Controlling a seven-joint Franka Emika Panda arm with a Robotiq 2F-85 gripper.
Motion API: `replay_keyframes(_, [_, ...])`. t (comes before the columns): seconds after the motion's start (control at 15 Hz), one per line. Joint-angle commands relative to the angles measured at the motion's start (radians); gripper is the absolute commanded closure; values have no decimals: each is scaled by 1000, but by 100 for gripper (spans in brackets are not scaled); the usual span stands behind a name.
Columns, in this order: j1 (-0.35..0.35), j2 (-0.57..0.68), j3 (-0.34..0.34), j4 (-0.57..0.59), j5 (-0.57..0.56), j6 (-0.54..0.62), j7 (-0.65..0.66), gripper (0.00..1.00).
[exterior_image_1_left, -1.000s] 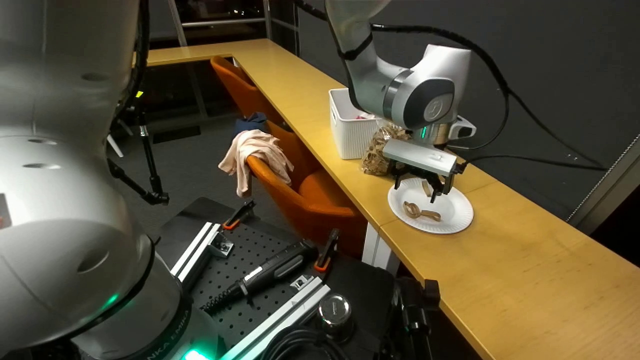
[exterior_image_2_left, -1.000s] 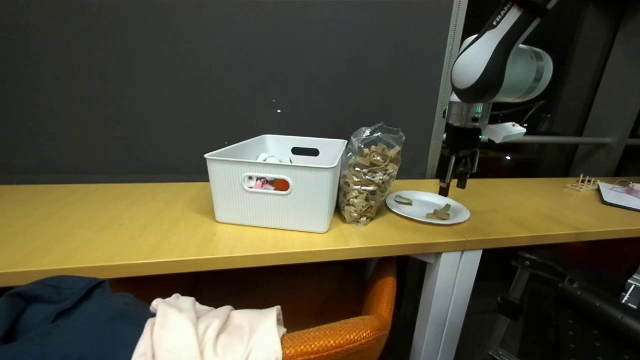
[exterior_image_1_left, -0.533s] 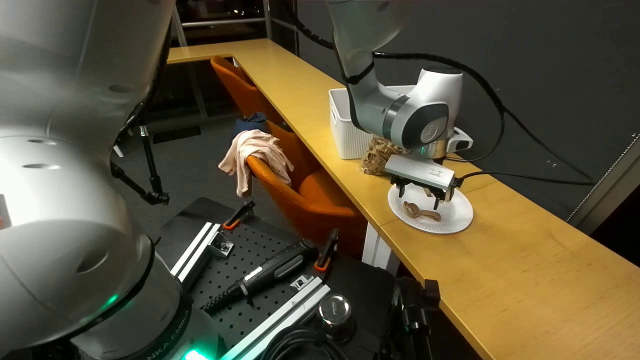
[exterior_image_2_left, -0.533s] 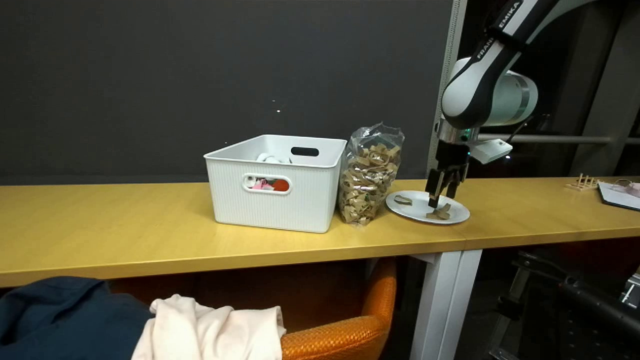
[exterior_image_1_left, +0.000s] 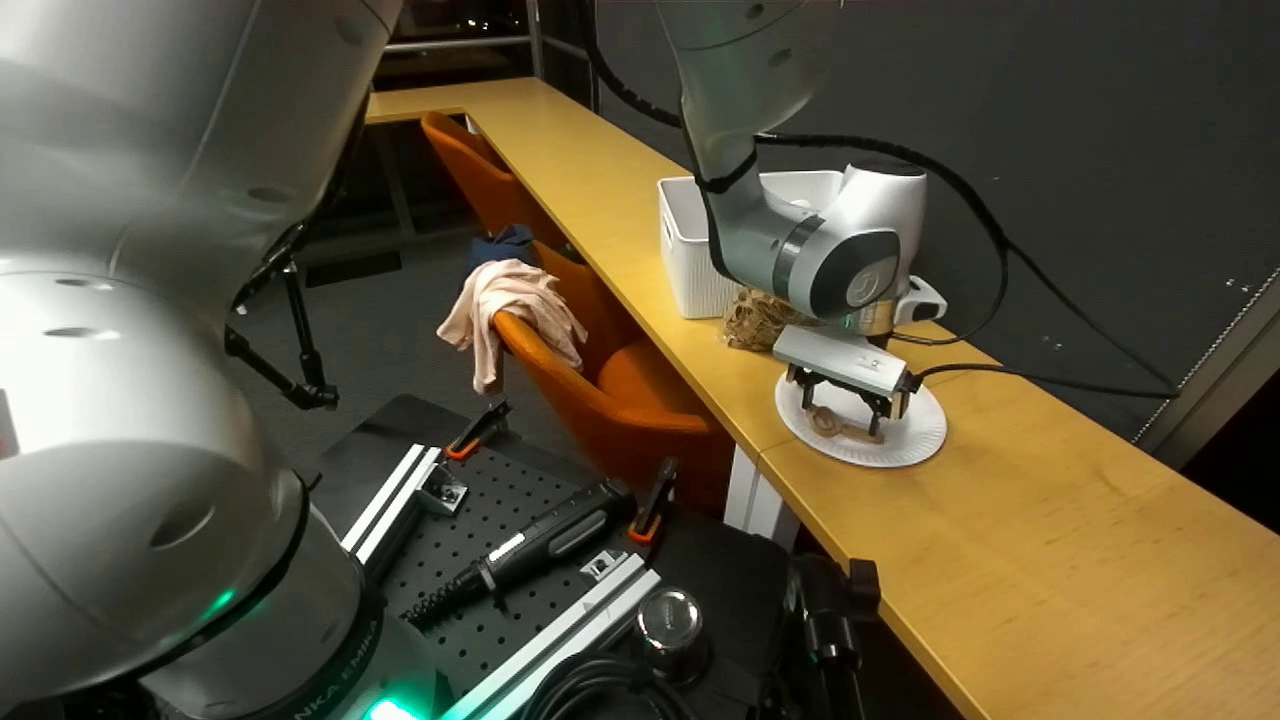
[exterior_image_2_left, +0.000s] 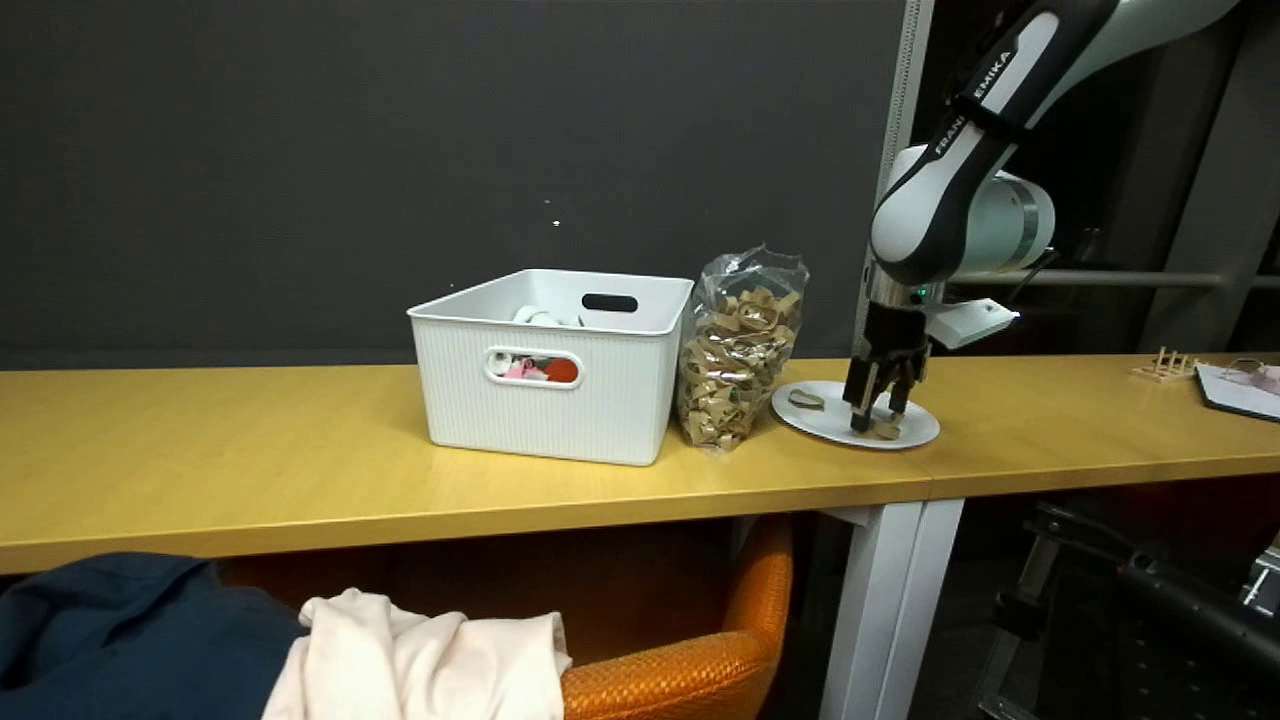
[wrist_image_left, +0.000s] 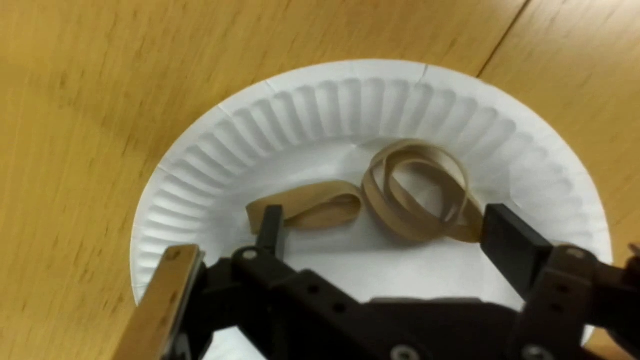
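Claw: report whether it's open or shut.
The claw is open: in the wrist view its fingers stand wide apart, with bare plate and bands showing between them.

Between the spread jaws of the tool (wrist_image_left: 382, 216) lies a gap, mostly taken up by tan loops (wrist_image_left: 382, 207) on the plate (wrist_image_left: 325, 107), whose fluted rim stands around them. The clear bag (exterior_image_2_left: 740, 360), just beside the plate, and the white bin (exterior_image_2_left: 545, 425) block low passage along the table (exterior_image_2_left: 240, 440). The dark wall (exterior_image_2_left: 300, 180) bounds its back edge. Room to pass lies between plate and peg rack (exterior_image_2_left: 1162, 374), and over the front edge.
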Motion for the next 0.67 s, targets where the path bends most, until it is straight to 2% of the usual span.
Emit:
replay_keyframes(0.0, [-6,1,2,4,-17,-2,38,0])
replay_keyframes(0.13, [-6,2,2,6,-16,-4,47,0])
replay_keyframes(0.2, [-7,1,3,6,-16,-5,50,21])
replay_keyframes(0.6, [-16,3,15,16,-5,-21,57,65])
